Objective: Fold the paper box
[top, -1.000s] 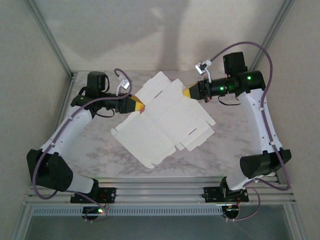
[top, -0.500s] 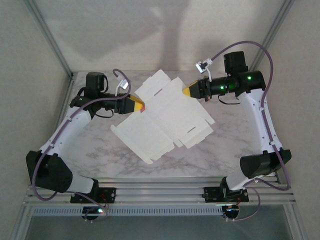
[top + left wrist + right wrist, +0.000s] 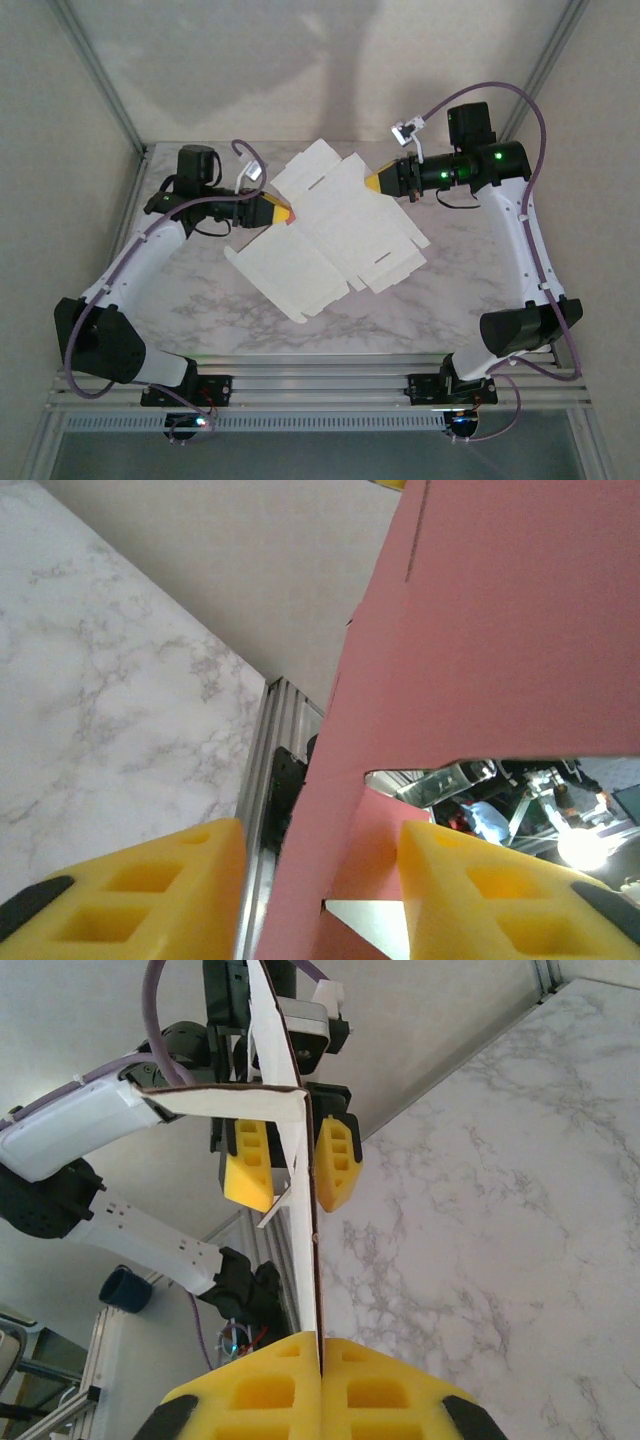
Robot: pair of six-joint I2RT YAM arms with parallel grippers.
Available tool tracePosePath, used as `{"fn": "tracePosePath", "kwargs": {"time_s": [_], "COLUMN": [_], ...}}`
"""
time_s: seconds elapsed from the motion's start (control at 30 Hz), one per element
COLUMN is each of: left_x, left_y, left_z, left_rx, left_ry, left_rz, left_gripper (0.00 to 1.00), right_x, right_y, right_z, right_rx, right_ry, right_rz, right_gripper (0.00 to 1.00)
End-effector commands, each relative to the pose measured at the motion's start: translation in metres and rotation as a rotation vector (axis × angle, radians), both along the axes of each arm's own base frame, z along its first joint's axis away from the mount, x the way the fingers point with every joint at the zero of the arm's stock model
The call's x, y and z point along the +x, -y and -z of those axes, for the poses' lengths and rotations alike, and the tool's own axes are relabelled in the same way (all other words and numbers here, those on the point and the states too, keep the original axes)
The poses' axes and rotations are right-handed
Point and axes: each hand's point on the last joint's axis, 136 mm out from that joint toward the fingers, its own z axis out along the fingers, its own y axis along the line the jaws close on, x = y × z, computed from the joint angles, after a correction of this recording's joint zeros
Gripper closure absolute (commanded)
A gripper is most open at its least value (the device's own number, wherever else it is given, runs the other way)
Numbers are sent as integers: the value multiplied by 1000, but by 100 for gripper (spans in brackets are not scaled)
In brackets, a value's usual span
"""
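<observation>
- The flat paperboard paper box (image 3: 340, 235), white on top and pink beneath, is sitting tilted over the middle of the marble tabletop (image 3: 200, 300).
- The right tool (image 3: 373, 184) is pinching its far edge, yellow pads pressed together.
- The left tool (image 3: 285, 214) is standing spread around the left edge.
- Bare marble is lying open along the near side and right.

No words, numbers, labels or brand marks were legible in any of the views.
</observation>
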Motion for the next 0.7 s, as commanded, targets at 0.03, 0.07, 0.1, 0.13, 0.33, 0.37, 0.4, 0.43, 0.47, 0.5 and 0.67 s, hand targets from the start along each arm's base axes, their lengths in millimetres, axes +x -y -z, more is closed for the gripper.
{"fn": "tracePosePath", "kwargs": {"time_s": [0.03,0.07,0.1,0.13,0.33,0.37,0.4,0.43,0.47,0.5,0.67], "left_x": [-6,-6,-6,-5,-4,-3,-3,-3,-2,-2,-1], "left_y": [8,8,9,9,11,11,11,11,11,11,11], "left_z": [-3,-3,-3,-2,-1,-1,-1,-2,-1,-2,-1], "left_rx": [-10,-10,-10,-9,-6,-7,-7,-8,-8,-7,-7], "left_ry": [6,11,9,9,2,4,5,8,8,10,18], "left_rz": [41,42,44,43,46,46,46,46,47,47,46], "left_gripper": [59,60,60,60,65,66,66,68,70,71,75], "right_x": [4,4,4,5,4,3,4,4,4,3,4], "right_y": [1,0,0,0,1,0,0,1,1,1,1], "right_z": [-8,-8,-8,-7,-7,-8,-7,-7,-7,-7,-6], "right_rx": [39,40,40,39,39,41,40,40,39,39,38], "right_ry": [16,15,13,13,11,12,10,11,11,11,7], "right_rz": [-7,-8,-8,-7,-6,-8,-8,-8,-8,-8,-7], "right_gripper": [100,100,100,100,100,100,100,100,100,100,100]}}
